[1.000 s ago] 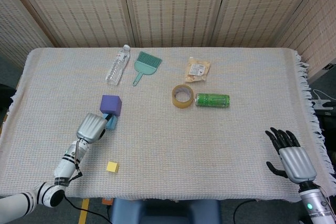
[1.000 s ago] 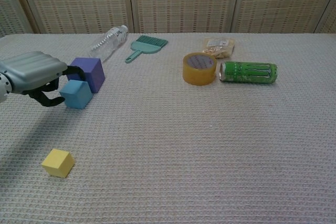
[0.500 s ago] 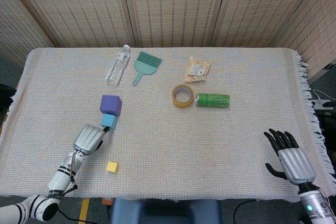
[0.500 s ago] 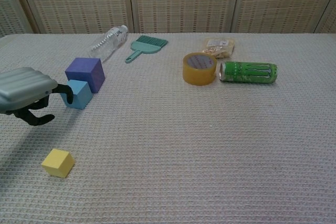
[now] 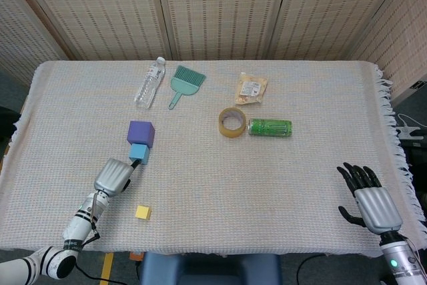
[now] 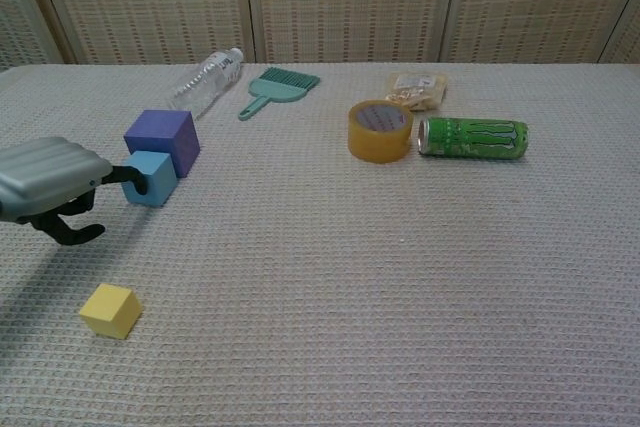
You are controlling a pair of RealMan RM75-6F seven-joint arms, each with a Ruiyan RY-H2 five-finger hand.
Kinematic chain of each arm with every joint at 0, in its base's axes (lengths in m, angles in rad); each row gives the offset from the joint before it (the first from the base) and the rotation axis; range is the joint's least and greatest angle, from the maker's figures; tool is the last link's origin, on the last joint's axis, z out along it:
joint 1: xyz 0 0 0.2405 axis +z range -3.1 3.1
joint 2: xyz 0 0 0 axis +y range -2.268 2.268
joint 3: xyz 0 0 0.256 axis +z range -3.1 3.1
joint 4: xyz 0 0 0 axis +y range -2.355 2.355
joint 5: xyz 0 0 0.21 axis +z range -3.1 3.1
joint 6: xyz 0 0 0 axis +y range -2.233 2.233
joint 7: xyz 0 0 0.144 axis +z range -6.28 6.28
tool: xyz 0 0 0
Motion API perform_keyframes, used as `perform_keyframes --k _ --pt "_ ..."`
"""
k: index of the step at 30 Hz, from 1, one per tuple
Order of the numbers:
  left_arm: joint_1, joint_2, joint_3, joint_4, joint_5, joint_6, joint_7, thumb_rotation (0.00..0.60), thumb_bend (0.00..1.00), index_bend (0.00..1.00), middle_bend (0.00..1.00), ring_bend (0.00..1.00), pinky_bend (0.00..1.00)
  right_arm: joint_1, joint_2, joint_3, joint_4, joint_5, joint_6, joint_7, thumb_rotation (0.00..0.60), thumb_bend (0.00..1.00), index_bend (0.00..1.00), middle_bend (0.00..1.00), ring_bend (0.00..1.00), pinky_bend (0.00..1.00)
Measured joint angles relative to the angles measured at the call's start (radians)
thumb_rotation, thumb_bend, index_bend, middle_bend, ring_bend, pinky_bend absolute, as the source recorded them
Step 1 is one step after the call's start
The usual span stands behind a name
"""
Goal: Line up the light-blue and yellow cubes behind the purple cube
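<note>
The purple cube point(image 5: 141, 133) point(image 6: 162, 140) stands left of the table's middle. The light-blue cube point(image 5: 139, 153) point(image 6: 152, 178) sits flush against its near side. The yellow cube point(image 5: 143, 212) point(image 6: 110, 310) lies alone near the front edge. My left hand point(image 5: 113, 176) point(image 6: 50, 187) hovers just near-left of the light-blue cube, holding nothing, with one fingertip point(image 6: 130, 175) reaching the cube's left face and the thumb hanging apart below. My right hand point(image 5: 370, 198) rests at the front right with its fingers spread and nothing in it; the chest view does not show it.
A plastic bottle point(image 5: 149, 83) and a teal brush point(image 5: 183, 82) lie at the back left. A snack packet point(image 5: 251, 89), a tape roll point(image 5: 232, 122) and a green can point(image 5: 270, 127) sit around the middle. The cloth's fringed edge point(image 5: 393, 131) runs down the right.
My left hand drew back slightly toward the front. The light-blue cube stays against the purple one. The right hand has hardly moved.
</note>
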Motion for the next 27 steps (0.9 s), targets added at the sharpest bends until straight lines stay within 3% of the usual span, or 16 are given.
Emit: perform_keyframes --k 9,20,27 --pt "-0.007 -0.006 0.001 0.01 -0.001 -0.034 -0.028 0.6 0.41 0.25 1.0 1.0 1.0 0.0 -0.001 0.001 0.0 0.002 0.001 0.0 0.525 0.07 0.0 0.0 0.0 0.0" --pt "-0.021 -0.027 -0.013 0.047 -0.02 -0.065 -0.052 0.6 0.41 0.14 1.0 1.0 1.0 0.0 0.002 0.003 0.0 0.004 0.001 0.005 0.524 0.07 0.0 0.0 0.0 0.0" --pt "-0.025 -0.029 -0.014 0.056 -0.025 -0.072 -0.051 0.6 0.41 0.16 1.0 1.0 1.0 -0.001 0.002 0.003 0.0 0.005 0.003 0.003 0.523 0.07 0.0 0.0 0.0 0.0"
